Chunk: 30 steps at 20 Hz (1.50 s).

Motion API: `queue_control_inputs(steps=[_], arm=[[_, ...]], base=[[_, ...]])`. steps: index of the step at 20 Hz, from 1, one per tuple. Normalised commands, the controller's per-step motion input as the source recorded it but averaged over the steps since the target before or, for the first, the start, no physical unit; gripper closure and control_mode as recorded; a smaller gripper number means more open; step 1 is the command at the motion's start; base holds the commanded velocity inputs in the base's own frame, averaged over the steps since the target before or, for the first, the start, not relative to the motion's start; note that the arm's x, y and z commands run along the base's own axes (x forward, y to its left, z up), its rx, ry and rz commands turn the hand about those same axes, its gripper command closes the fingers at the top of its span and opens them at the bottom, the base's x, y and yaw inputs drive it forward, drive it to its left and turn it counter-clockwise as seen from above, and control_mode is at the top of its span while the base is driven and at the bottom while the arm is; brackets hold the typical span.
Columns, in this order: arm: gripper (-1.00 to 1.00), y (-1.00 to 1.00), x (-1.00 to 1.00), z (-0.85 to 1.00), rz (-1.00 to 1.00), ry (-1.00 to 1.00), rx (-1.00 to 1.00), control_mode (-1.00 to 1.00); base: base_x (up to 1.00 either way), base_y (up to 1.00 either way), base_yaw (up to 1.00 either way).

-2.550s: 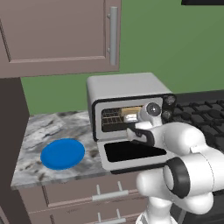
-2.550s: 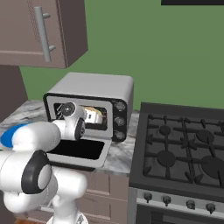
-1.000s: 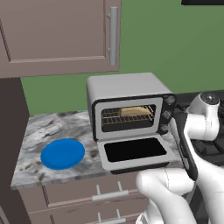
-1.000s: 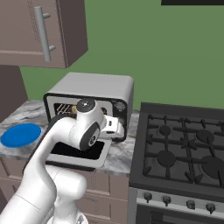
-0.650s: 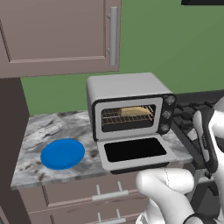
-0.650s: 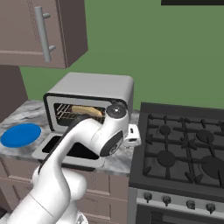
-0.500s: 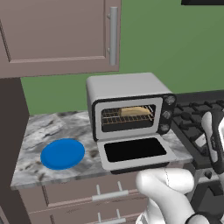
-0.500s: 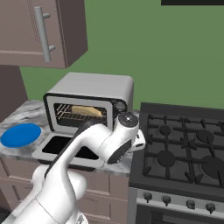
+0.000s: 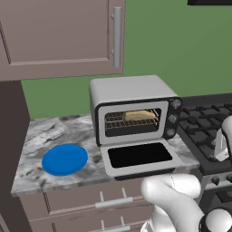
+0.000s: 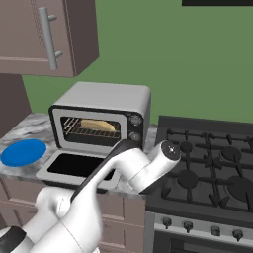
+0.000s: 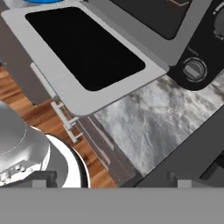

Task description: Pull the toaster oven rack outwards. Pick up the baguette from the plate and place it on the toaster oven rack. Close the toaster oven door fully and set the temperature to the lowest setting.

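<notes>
The toaster oven (image 9: 131, 108) stands on the marble counter (image 9: 43, 136), just left of the black stove (image 10: 207, 173). Its door (image 9: 138, 156) is folded down flat and lies open in front of the cavity, with the dark glass facing up. Inside the cavity the rack (image 9: 131, 121) sits at middle height, and the baguette (image 9: 139, 115) lies on it, toward the right side in the left base view. In the right base view the baguette (image 10: 98, 125) is seen across the rack (image 10: 89, 129) behind the open door (image 10: 81, 168).

The blue plate (image 9: 65, 159) lies flat on the counter to the left of the oven, apart from the door, and nothing is on it. The dark knobs (image 9: 172, 118) form a column on the right side of the oven front. In the hand view one knob (image 11: 194, 69) is near the upper right, and the corner of the door (image 11: 87, 48) lies above the counter edge.

The arm reaches across in front of the oven toward the stove side; its wrist is in the right base view, over the counter edge between the door and the stove. The fingertips are not clearly visible in any view, but the jaws stand wide apart and hold nothing.

A cabinet (image 9: 59, 36) with a bar handle hangs above the counter.
</notes>
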Motion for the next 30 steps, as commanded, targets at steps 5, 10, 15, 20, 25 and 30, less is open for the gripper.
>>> queue_control_inputs(steps=[5,10,15,20,25,30], arm=[[-1.00,0.00,0.34,-0.33,0.20,-0.13,0.00,-1.00],[-1.00,0.01,0.18,-0.32,0.07,-0.13,0.09,-1.00],[-1.00,0.11,0.03,-0.34,0.05,-0.11,0.10,-1.00],[-1.00,0.04,0.01,-0.12,0.02,-0.11,0.05,-1.00],[-1.00,0.25,-0.11,0.00,0.06,-0.22,0.00,-1.00],[-1.00,0.23,0.00,0.00,0.05,-0.32,0.00,-1.00]], base=[[0.00,0.00,0.00],[0.00,0.00,0.00],[0.00,0.00,0.00],[0.00,0.00,0.00],[0.00,0.00,0.00],[0.00,0.00,0.00]])
